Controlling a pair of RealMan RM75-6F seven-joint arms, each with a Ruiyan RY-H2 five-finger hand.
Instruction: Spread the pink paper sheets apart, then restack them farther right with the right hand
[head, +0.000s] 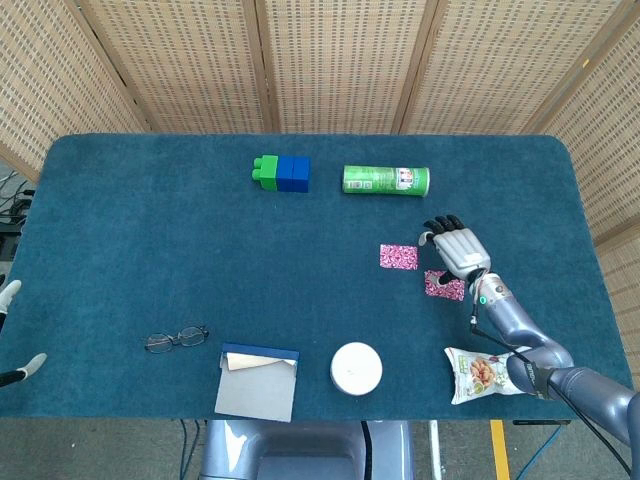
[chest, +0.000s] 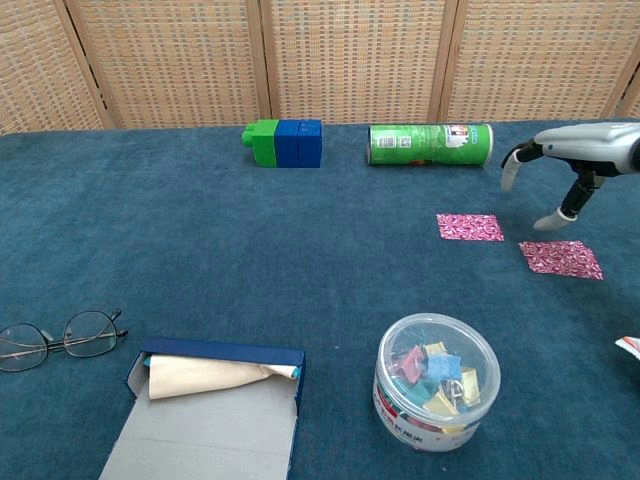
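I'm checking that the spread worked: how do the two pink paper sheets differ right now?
The left pink sheet lies farther back and left; the right pink sheet lies nearer the front edge. In the head view, the right robot hand overlaps the right pink sheet, while the left pink sheet shows whole. Both lie flat on the blue table, apart, with the same pink pattern.

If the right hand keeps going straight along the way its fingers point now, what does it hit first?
Probably the green can. In the head view the right hand points up the table and slightly left, and the can lies across that line. The pink sheet on the left sits off to the side, below hand height. Depth is uncertain.
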